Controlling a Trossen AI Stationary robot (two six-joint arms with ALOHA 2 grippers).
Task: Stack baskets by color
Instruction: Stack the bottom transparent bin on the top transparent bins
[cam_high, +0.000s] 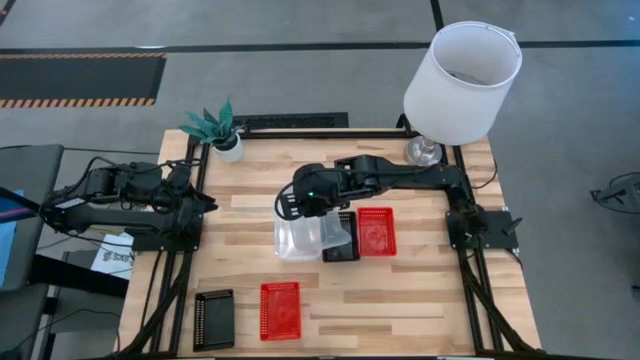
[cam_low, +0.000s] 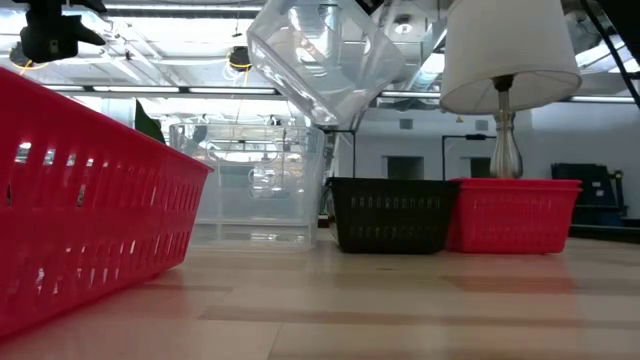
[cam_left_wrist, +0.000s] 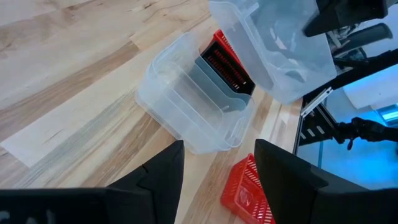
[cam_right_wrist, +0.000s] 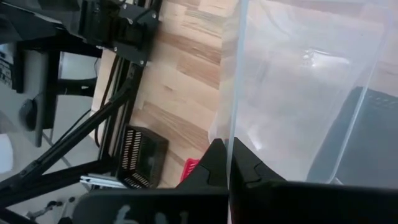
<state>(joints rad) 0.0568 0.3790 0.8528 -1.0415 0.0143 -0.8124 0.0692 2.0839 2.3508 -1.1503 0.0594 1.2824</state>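
near edge of the bench (cam_high: 400, 310) first: lone red basket (cam_high: 280, 309) sitting well below and in front of the right gripper (cam_right_wrist: 229, 163), filling the foreground of the low view, with a black basket (cam_high: 213, 319) just beside it at the corner, apart, not stacked.

then the middle: right gripper pinched shut on the rim of a clear basket (cam_low: 325, 55), thin wall caught between the two dark fingers (cam_right_wrist: 213, 163) in the right wrist view. held up off the bench and tilted, open side angled down-ish in the low view. directly under and slightly to the side of it, another clear basket (cam_left_wrist: 189, 109) resting flat on the wood; from the low view looks like maybe more than one nested, can't tell for sure. just beside that, on the far side from the left arm, a second black basket (cam_low: 392, 213), and touching or nearly touching it a second red basket (cam_high: 376, 231). all three in a row under the right arm's reach.

left gripper (cam_left_wrist: 214, 171) hanging back at its own side of the bench, jaws apart fairly wide, nothing between them, pointed toward the clear baskets but well clear of them.

far back: potted plant (cam_high: 218, 130) at one rear corner, white lamp (cam_high: 460, 85) at the other, behind the right arm.
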